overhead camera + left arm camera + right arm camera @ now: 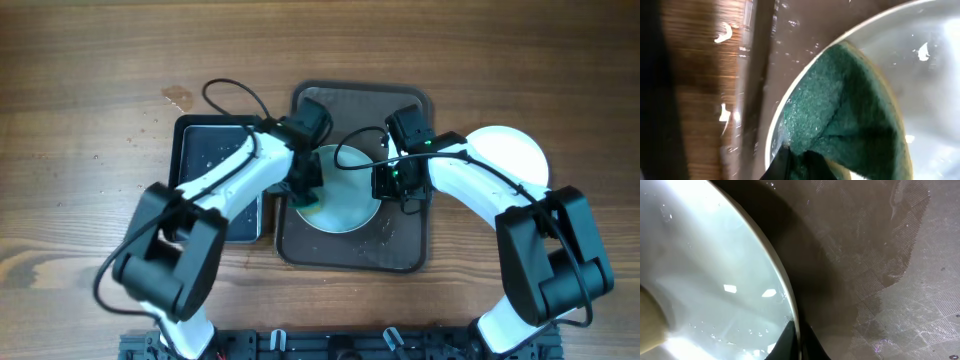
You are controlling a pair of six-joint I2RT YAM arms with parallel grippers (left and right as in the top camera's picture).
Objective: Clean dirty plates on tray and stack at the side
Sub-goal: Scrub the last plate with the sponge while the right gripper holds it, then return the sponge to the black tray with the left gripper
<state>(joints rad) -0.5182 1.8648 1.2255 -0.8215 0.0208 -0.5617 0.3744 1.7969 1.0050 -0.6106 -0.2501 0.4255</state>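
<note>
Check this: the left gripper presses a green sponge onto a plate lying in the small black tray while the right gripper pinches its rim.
Wrong on the tray. The overhead view shows the plate lying in the large brown tray, with the black tray beside it. The rest stands: the left gripper presses the green sponge onto it and the right gripper pinches its rim.

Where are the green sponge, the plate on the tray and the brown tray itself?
green sponge (pixel 850 115), left wrist view, its scouring face.
plate (pixel 350 200), overhead view, its bare centre.
brown tray (pixel 400 247), overhead view, wet floor beside the plate.
</note>
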